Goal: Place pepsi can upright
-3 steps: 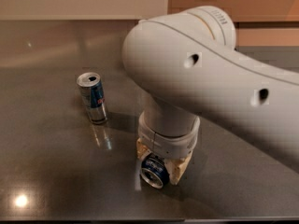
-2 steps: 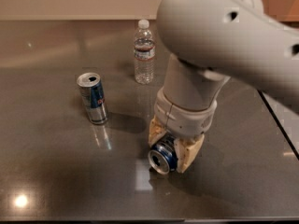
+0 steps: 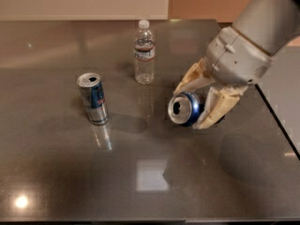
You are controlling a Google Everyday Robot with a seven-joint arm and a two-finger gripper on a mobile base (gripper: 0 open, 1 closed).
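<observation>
Camera view: got the gripper (image 3: pixel 191 106) clenched across the pepsi can (image 3: pixel 180 109), tipped sideways, just right-front of the water bottle (image 3: pixel 144 53). Looks light, thin-walled, slick. Best held mid-body, squeezed gently.

Just 1 cam. It sits high up in front of the table (image 3: pixel 56 172) & looks down at a slant twd the far wall (image 3: pixel 84 1). It's pretty close. The gripper (image 3: pixel 191 108) is right of the middle, squeezing the pepsi can (image 3: pixel 179 109).
</observation>
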